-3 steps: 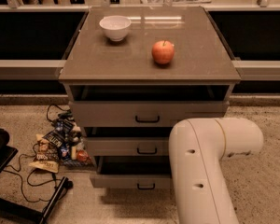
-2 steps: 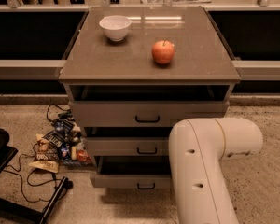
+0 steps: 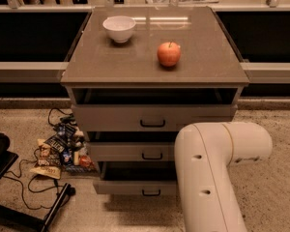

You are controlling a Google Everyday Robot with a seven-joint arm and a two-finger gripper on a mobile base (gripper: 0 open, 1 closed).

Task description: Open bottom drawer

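Observation:
The grey-beige cabinet (image 3: pixel 154 66) stands in the middle of the camera view with three drawers. The bottom drawer (image 3: pixel 130 186) is pulled out toward me, its dark interior showing above its flat front panel, with a small black bar handle (image 3: pixel 151 193). The middle drawer (image 3: pixel 130 152) and top drawer (image 3: pixel 152 117) are also slightly out. My white arm (image 3: pixel 215 168) rises in the lower right and covers the right ends of the lower drawers. The gripper itself is hidden from view.
A white bowl (image 3: pixel 119 28) and a red apple (image 3: pixel 168 53) sit on the cabinet top. Snack packets (image 3: pixel 58 151) and a black cable (image 3: pixel 24 187) lie on the floor at the left, by a black stand (image 3: pixel 5 178). Dark shelving runs behind.

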